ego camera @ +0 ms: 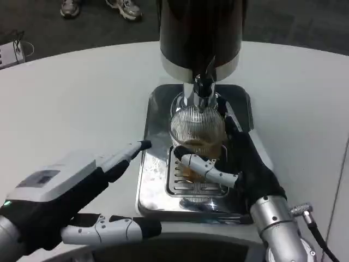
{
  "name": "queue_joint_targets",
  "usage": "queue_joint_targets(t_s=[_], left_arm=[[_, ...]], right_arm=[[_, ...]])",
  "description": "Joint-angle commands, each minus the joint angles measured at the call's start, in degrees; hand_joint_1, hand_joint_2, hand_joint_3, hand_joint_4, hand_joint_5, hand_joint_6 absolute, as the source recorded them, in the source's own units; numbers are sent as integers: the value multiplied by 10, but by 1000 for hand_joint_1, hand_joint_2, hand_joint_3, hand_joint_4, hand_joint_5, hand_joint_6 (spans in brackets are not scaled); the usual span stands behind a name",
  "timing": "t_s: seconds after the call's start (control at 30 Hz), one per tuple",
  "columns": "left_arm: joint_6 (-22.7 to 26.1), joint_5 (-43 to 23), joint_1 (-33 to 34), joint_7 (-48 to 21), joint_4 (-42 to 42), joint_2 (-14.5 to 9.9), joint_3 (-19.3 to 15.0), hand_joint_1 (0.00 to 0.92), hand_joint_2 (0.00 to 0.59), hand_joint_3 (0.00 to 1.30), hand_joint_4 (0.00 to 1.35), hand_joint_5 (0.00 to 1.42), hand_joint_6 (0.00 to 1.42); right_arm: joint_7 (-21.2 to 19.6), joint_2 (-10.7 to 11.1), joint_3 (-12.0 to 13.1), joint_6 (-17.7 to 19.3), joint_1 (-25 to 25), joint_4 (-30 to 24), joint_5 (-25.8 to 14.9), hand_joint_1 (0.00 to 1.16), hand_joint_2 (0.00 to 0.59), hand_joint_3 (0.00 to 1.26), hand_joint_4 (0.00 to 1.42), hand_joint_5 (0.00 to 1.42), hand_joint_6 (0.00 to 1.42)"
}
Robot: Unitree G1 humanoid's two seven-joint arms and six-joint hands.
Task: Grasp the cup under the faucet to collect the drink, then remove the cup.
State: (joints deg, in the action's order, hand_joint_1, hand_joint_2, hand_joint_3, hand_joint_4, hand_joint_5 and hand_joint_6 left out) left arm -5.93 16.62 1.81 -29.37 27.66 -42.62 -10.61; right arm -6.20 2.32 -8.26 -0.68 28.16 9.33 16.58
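Open around the cup (197,130) under the faucet (203,87), right hand (240,164); left hand (92,202) spread, empty.

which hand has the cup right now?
Neither yet: the right hand's fingers are open around the ribbed glass cup under the faucet. The left hand hangs apart, holding nothing.

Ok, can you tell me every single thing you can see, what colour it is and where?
Cup: one, clear ribbed glass, amber drink at the bottom, under the faucet.
Faucet: one, silver, above the cup.
Dispenser: one, dark with a silver band, at the back.
Drip tray: one, shiny silver, under the cup.
Table: one, white, round.
Shoes: two, pale, on the floor beyond.
Left hand: white and black, beside the tray, holding nothing.
Right hand: black and white, open around the cup.
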Motion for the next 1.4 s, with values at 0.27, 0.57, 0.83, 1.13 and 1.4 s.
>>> queue_joint_targets(t_s=[0.27, 0.57, 0.83, 1.13, 1.4], left_arm=[[9, 0, 2, -14, -11, -16, 2, 0, 76, 20, 0, 40, 160], [12, -2, 8, -18, -18, -22, 4, 0, 76, 20, 0, 45, 160], [12, -5, 15, -21, -28, -24, 6, 0, 74, 20, 0, 50, 160], [6, -11, 14, -23, -39, -28, 3, 0, 73, 20, 0, 51, 160], [-5, -17, 19, -21, -54, -30, 6, 0, 73, 20, 0, 51, 160]], right_arm=[[-44, -23, -22, 16, 21, 37, 30, 762, 211, 0, 18, 79, 28], [-98, -42, -31, 12, 26, 64, 55, 799, 218, 132, 190, 210, 108], [-130, -56, -38, 16, 27, 82, 64, 842, 224, 260, 325, 336, 213], [-175, -78, -37, 41, 18, 97, 66, 881, 225, 466, 570, 599, 515], [-204, -86, -33, 61, 3, 90, 68, 913, 237, 824, 997, 1041, 1083]])
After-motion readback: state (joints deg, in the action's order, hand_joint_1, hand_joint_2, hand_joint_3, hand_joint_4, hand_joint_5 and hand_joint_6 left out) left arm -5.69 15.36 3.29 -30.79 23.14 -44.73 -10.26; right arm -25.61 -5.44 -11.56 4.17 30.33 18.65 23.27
